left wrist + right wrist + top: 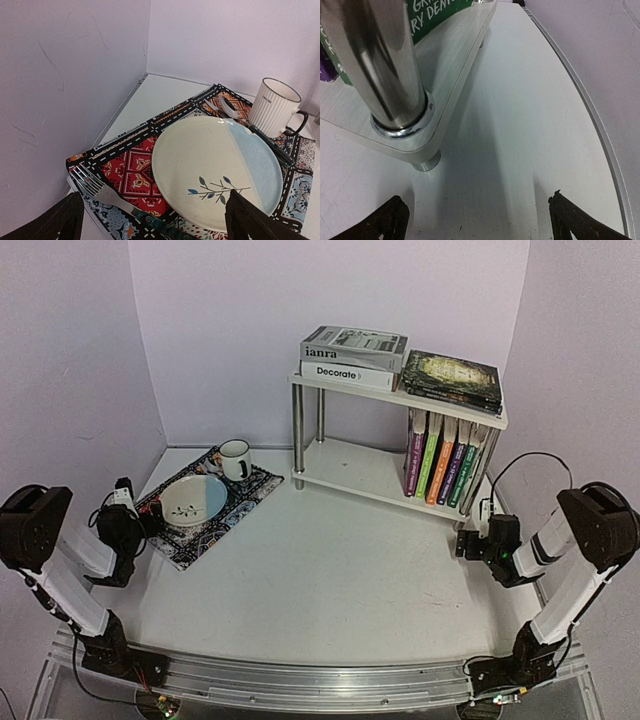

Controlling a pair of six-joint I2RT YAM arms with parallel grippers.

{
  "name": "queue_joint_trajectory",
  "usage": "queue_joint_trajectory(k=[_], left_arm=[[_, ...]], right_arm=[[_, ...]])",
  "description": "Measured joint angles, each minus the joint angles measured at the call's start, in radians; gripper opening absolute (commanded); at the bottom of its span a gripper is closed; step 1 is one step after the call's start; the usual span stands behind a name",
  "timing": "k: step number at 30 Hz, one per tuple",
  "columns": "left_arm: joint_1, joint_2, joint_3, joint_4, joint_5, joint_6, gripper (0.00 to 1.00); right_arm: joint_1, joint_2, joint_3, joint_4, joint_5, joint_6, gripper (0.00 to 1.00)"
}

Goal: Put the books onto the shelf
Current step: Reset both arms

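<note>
The shelf (335, 465) stands at the back right, two white boards on chrome legs. On its top board lie a stack of two grey-white books (352, 355) and a pile of dark books (452, 380). Several colourful books (445, 462) stand upright at the right end of the lower board. My right gripper (474, 532) hangs open and empty over the table, just in front of the shelf's front right leg (380, 65). In its wrist view the right gripper (480, 220) faces the lower board (455, 75) and a green book (435, 15). My left gripper (135, 508), (150, 220) is open and empty at the placemat's near edge.
A patterned placemat (247, 485) at the left carries a cream and blue plate (193, 500), a white ribbed mug (235, 458) and a fork (105, 192). More cutlery (225, 107) lies beside the mug. Lilac walls close the left, back and right sides.
</note>
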Motion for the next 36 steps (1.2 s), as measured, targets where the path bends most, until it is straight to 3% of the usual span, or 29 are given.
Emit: queue_joint_trajectory(k=[7, 36], left_arm=[[0.000, 0.115, 0.021, 0.042, 0.057, 0.039, 1.00], [-0.003, 0.116, 0.068, 0.033, 0.202, 0.117, 1.00]], right_arm=[[0.000, 0.000, 0.001, 0.000, -0.003, 0.000, 0.98], [0.000, 0.000, 0.001, 0.000, -0.003, 0.000, 0.98]])
